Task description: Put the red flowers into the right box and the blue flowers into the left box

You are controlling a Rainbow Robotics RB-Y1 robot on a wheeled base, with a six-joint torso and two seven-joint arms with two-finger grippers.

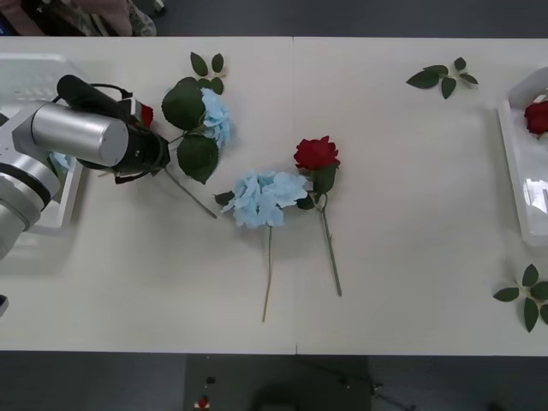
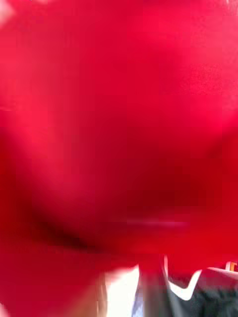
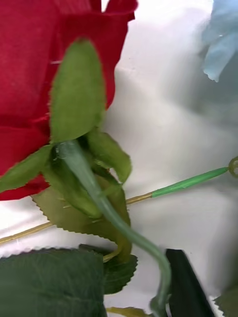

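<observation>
From my remote station, I see the left gripper (image 1: 147, 128) reaching over the table's (image 1: 411, 214) left side beside the left box (image 1: 34, 73), its black finger (image 3: 186, 282) closing against the green stem of a red rose (image 3: 54, 74). Blue flowers lie just past it (image 1: 214, 116) and at mid-table (image 1: 265, 197), next to another red rose (image 1: 317, 154). A red bloom (image 1: 538, 116) sits in the right box (image 1: 518, 184). I cannot tell the right gripper's state.
</observation>
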